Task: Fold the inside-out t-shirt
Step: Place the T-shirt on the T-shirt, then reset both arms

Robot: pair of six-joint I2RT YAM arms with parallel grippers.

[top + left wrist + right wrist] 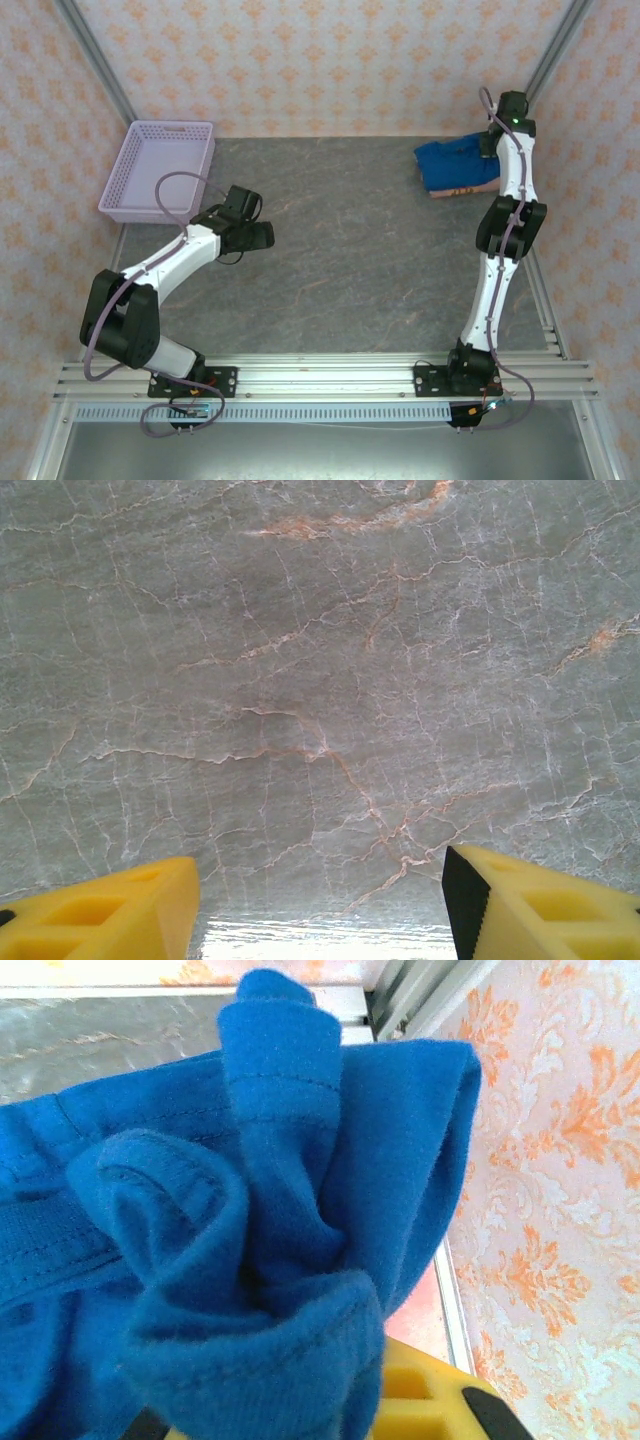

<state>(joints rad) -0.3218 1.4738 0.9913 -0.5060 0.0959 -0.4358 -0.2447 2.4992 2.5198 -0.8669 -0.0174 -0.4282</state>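
The grey marbled counter (pixel 350 250) carries the inside-out t-shirt (pixel 452 160) bunched in its far right corner, where the right hand (pixel 489 147) is clenched on the blue fabric. The left hand (pixel 256 236) hovers released near the left edge.

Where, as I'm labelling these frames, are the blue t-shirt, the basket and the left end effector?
blue t-shirt (pixel 455 162): top view, middle of the bundle.
basket (pixel 172 126): top view, far rim.
left end effector (pixel 320 855): left wrist view, gap between its yellow fingers.

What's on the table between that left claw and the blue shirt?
Nothing. From the top view, bare grey marbled table runs from the left gripper to the blue t-shirt.
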